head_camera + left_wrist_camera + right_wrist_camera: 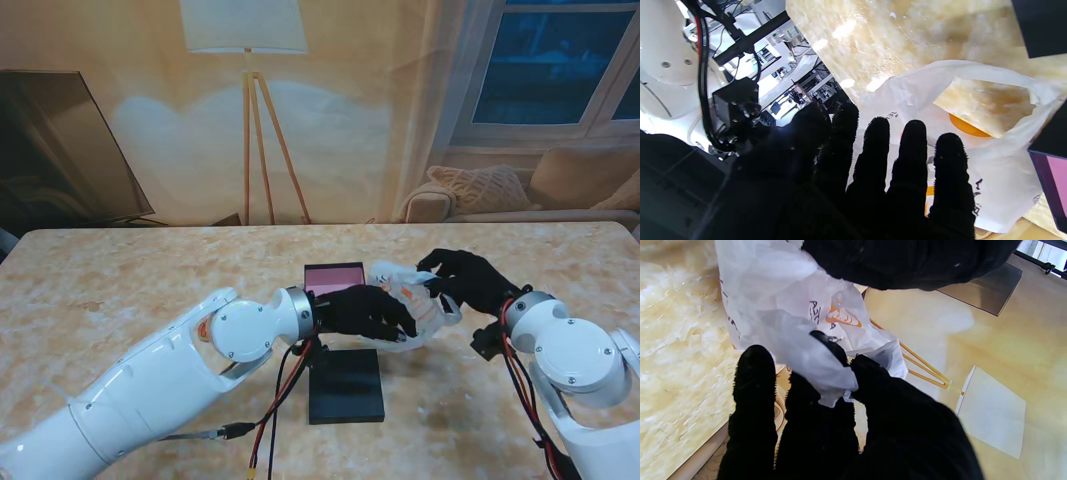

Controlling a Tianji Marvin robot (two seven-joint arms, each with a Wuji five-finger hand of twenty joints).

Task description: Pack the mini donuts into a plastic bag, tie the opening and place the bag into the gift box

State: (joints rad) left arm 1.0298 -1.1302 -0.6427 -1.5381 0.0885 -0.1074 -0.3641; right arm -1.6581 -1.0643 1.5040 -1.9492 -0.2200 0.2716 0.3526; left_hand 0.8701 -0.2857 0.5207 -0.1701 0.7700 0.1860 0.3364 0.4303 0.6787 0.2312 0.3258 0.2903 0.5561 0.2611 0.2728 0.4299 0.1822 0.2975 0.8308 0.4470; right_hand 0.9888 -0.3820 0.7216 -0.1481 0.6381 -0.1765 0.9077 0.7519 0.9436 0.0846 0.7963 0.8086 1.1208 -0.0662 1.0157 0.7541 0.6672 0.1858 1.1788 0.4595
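plastic bag [415, 300] mid-table, just right of pink-lined gift box [335, 277], black lid [346, 385] nearer | orange print [965, 126] shows at bag mouth | left robot hand [365, 311] flat on bag, grip unclear | right robot hand [470, 280] pinches bag edge | step: gathering opening; next: bunch and tie

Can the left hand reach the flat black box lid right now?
Probably not yet: the left hand rests on the white plastic bag. The flat black box lid lies uncovered, nearer to me than that hand.
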